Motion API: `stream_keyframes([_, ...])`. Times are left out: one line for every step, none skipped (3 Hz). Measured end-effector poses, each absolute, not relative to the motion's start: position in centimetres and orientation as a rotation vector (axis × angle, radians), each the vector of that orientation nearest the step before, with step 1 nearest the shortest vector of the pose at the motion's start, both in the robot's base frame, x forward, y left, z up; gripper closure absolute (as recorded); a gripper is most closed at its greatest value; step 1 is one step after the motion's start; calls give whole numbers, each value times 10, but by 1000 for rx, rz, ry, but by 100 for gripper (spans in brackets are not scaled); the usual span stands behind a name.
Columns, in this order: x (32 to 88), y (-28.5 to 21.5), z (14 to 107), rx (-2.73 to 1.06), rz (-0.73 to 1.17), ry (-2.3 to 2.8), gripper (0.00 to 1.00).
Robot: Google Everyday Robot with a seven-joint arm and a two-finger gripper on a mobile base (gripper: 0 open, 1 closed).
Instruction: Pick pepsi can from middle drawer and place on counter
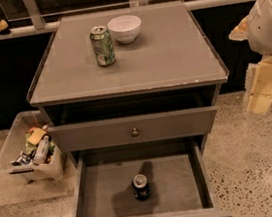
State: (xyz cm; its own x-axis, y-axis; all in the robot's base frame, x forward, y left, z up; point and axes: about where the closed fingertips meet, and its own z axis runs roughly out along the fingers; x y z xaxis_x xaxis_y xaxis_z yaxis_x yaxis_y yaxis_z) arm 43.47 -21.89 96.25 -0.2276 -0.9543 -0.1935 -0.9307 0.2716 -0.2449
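1 pepsi can, a small dark cylinder with a silver top, stands upright near the centre of the middle drawer, a pulled-out grey tray with flat floor and low walls. The counter is a smooth matte grey slab bearing 1 green patterned can beside 1 round white bowl. My gripper, pale and blocky, hangs right of the counter, well apart from the pepsi can; it is open.

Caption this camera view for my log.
Pepsi can stands in the open middle drawer; gripper hangs beside the counter.
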Motion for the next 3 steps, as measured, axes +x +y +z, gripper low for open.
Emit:
stream_keyframes([400, -192, 964, -1756, -106, 2123, 0])
stream_keyframes([343, -167, 954, -1742, -98, 2010, 0])
stream_keyframes([294, -145, 916, -1744, -35, 1958, 0])
